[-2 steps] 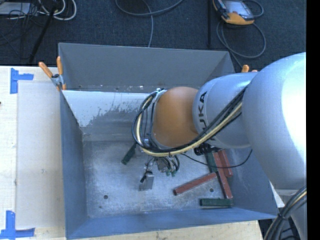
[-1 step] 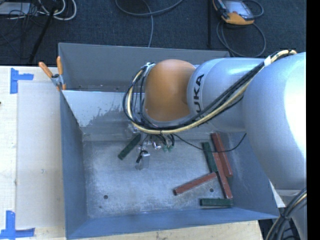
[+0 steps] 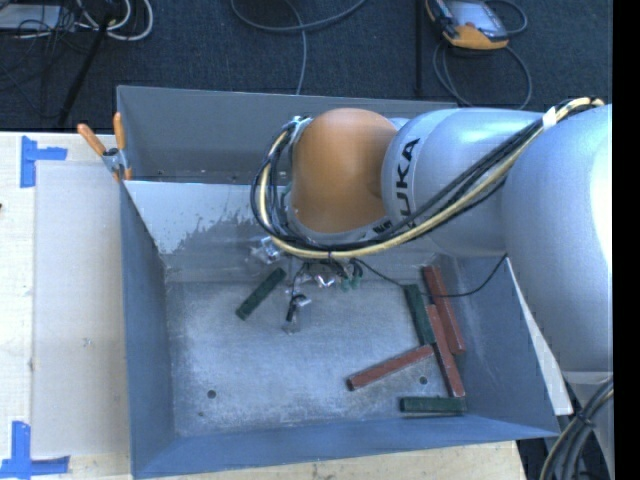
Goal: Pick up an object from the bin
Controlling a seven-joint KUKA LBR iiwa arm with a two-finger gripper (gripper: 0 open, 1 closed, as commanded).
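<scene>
My gripper [image 3: 296, 304] reaches down from under the orange wrist cover to the bin floor at the back middle. Just left of it lies a dark green stick [image 3: 260, 294], slanted, with its upper end close to the gripper. Whether the gripper touches the stick I cannot tell. Small metal parts of the gripper glint on both sides of it.
At the right side of the bin lie several sticks: a red-brown one [image 3: 391, 367] slanted on the floor, two red-brown ones [image 3: 442, 311] and a dark green one [image 3: 415, 314] along the right wall, and a dark green one [image 3: 432, 404] at the front right corner.
</scene>
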